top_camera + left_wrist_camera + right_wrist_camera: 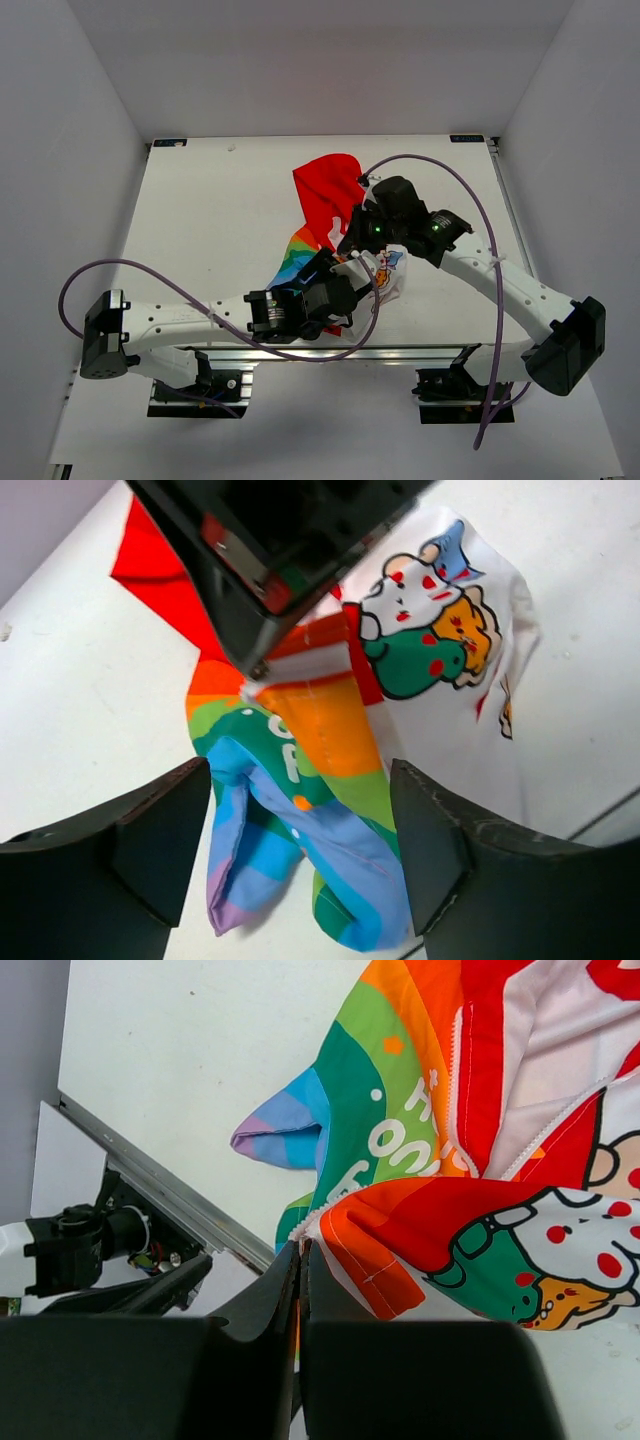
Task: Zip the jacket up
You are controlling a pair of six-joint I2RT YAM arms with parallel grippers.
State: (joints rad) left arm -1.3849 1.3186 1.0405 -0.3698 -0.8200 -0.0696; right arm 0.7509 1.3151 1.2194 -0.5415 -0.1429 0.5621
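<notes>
The jacket [322, 192] lies crumpled mid-table, red hood toward the back, rainbow-striped front [296, 256] toward me. My right gripper [352, 238] is shut on the jacket's orange front edge beside the white zipper teeth and holds it high above the table; the pinch shows in the right wrist view [303, 1252], with the jacket [420, 1130] spread beyond it. My left gripper [350, 283] is open well above the table, close to the right gripper's fingertips. In the left wrist view its fingers [170, 830] stand either side of the blue-green folds of the jacket [330, 730], touching nothing. The right gripper's black body [260, 570] fills the top.
The table's near edge with its metal rail [170, 1190] runs just below the jacket. The left arm's links [200, 320] and purple cables [480, 210] cross the front of the table. Grey walls enclose the sides and back.
</notes>
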